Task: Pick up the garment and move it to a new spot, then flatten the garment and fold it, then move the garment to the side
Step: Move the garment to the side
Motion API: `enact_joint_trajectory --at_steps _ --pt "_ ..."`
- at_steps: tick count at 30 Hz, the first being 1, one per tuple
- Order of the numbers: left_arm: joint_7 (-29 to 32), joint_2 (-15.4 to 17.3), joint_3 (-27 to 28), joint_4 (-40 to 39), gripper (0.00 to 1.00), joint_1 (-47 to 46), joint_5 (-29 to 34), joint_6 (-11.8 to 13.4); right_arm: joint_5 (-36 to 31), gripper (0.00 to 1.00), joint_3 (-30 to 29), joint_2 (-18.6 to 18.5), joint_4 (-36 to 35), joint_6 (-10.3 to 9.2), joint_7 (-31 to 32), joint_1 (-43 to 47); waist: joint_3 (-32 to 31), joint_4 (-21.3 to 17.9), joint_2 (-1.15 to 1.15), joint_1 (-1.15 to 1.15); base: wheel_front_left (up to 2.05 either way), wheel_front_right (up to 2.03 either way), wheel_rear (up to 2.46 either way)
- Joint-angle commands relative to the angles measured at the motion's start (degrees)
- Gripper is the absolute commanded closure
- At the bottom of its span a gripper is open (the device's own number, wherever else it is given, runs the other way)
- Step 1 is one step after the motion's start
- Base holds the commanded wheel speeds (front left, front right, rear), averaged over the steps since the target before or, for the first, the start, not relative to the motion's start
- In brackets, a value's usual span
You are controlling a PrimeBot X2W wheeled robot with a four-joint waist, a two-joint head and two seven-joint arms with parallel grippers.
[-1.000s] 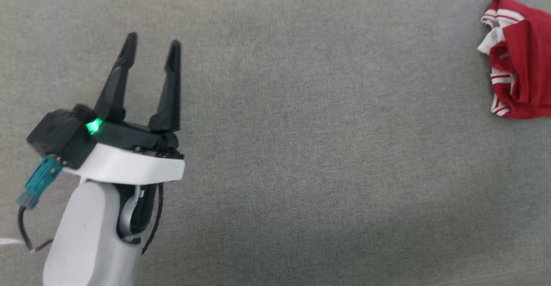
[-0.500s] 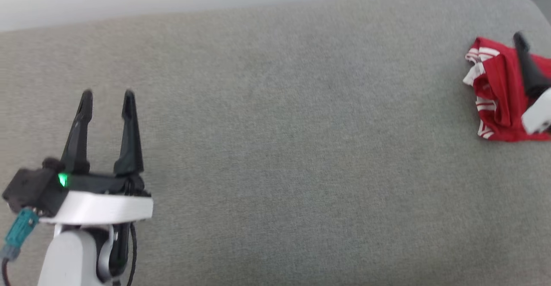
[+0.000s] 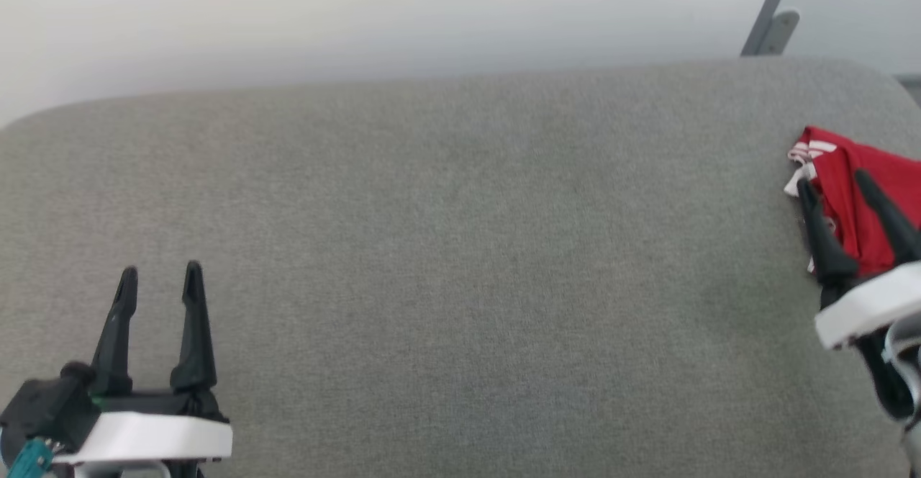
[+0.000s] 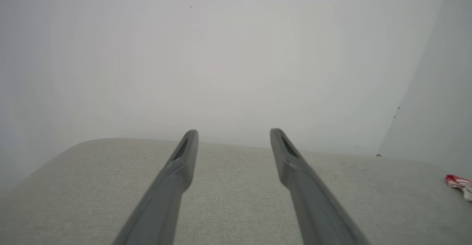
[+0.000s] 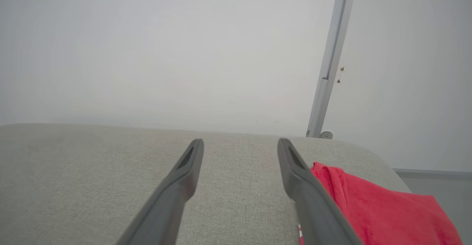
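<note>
The garment (image 3: pixel 867 176) is a red jersey with white striped trim. It lies bunched at the far right of the grey cushioned surface (image 3: pixel 460 247). My right gripper (image 3: pixel 833 180) stands open in front of the garment's left part, with nothing between its fingers. In the right wrist view the garment (image 5: pixel 376 208) lies just right of the right finger, and the open gripper (image 5: pixel 239 141) points at the back edge. My left gripper (image 3: pixel 161 271) is open and empty at the lower left, far from the garment. In the left wrist view the left gripper (image 4: pixel 233 131) is open, with the garment (image 4: pixel 457 182) small at the far right.
The grey surface ends in a rounded back edge against a pale wall (image 3: pixel 360 24). Its right corner curves down close behind the garment. A grey metal post (image 3: pixel 770 10) rises at the back right, the post (image 5: pixel 332 60) also standing beyond the surface's corner.
The head camera has tilted up, bringing the wall and back edge into view. My right gripper has come in from the right edge and now stands before the garment. Both grippers stay open.
</note>
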Motion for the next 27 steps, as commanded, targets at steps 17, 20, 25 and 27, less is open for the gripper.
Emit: enact_joint_trajectory --at_steps 17,20,25,27 --pt "-0.29 -0.62 3.47 1.25 0.0 9.69 0.49 -0.17 -9.84 0.0 -10.46 10.86 -15.29 -0.21 -0.36 19.56 -7.02 2.36 0.0 0.0 0.0 0.0 0.0" --pt "-0.29 -0.75 3.72 1.35 0.0 10.55 0.8 -0.17 -10.05 0.0 -11.64 12.23 -16.78 -0.21 -0.36 21.71 -7.6 2.66 0.0 0.0 0.0 0.0 0.0" --pt "-0.28 -0.67 3.24 1.9 0.0 11.32 0.88 -0.17 -10.94 0.0 -13.15 13.76 -18.38 -0.21 -0.37 24.46 -8.22 2.9 0.0 0.0 0.0 0.0 0.0" --pt "-0.29 -0.57 3.12 1.98 0.0 11.52 0.78 -0.17 -11.16 0.0 -13.68 14.42 -18.79 -0.2 -0.37 25.3 -8.3 2.91 0.0 0.0 0.0 0.0 0.0"
